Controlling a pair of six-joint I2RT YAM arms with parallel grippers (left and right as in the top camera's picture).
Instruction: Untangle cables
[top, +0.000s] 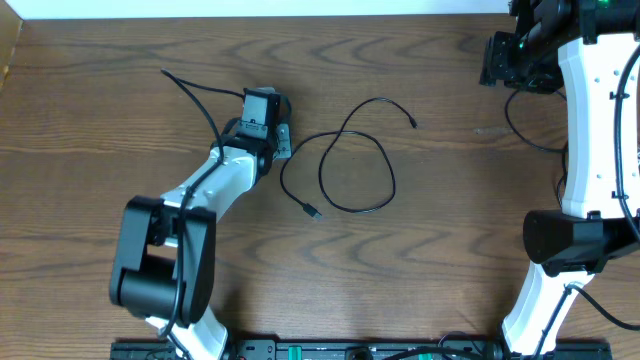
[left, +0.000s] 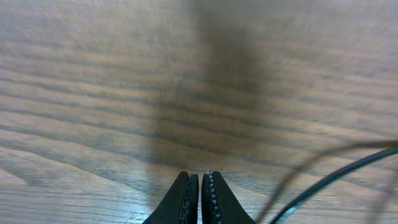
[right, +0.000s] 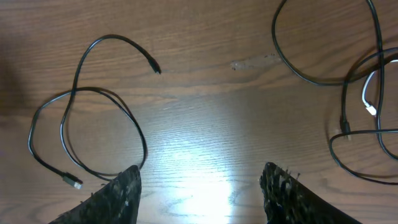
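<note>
Item: cable sorting on wooden table (top: 450, 250), nearest first

- Left gripper (left: 198, 180): low over the wood, fingers pressed together, nothing seen between them; a thin black cable (left: 336, 178) runs just beside it
- Right gripper (right: 200, 174): raised, fingers wide apart, empty
- Looped black cable (right: 112, 37): mid-table, crosses only itself, both plug ends free
- Far cluster: black cables (right: 344, 106) overlapping a white cable (right: 365, 93), likely the remaining tangle

Handling note: grip one cord near a plug, draw it slowly away from the crossings, lift to clear overlaps, and lay it well apart
</note>
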